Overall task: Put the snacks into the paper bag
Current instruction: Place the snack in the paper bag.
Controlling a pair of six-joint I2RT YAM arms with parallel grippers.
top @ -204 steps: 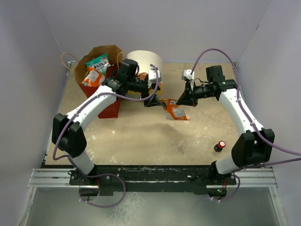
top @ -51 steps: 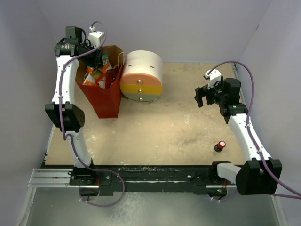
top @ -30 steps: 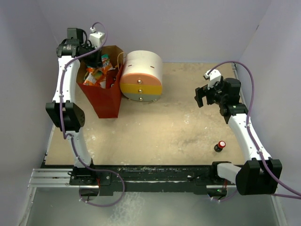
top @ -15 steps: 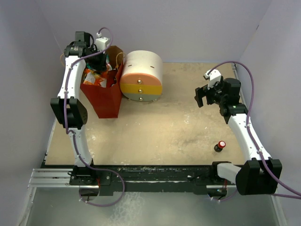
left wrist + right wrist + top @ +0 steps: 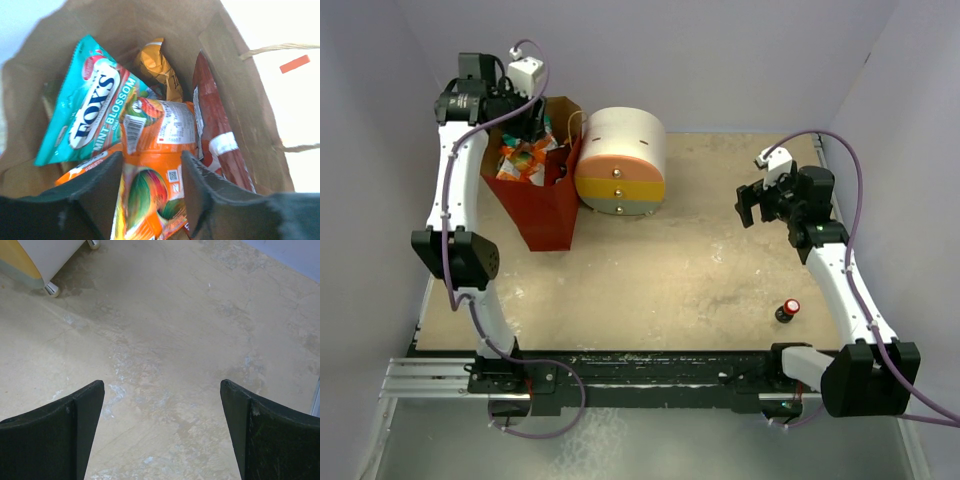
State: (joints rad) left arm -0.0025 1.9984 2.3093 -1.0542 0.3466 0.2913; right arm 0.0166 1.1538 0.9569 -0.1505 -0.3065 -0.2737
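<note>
Left gripper [image 5: 150,200]: hovering in the bag mouth, fingers spread astride the orange packet [image 5: 160,135].
Right gripper [image 5: 161,385]: hanging at 3 o'clock, fingers spread wide, gripping nothing.
Snacks: lying inside the paper bag [image 5: 545,215].
Paper bag: standing at 10 o'clock, just beside the drawer unit [image 5: 620,160].

The brown paper bag [image 5: 546,216], red on its outside, stands open-mouthed at the far left of the tabletop [image 5: 720,260]. It is stuffed with snacks: a teal Fox's mint packet [image 5: 90,115] on the left, an orange fruit packet [image 5: 157,150] in the middle, a yellow-orange bag [image 5: 160,65] behind, and a red bag [image 5: 215,145] on edge against the right wall.
</note>
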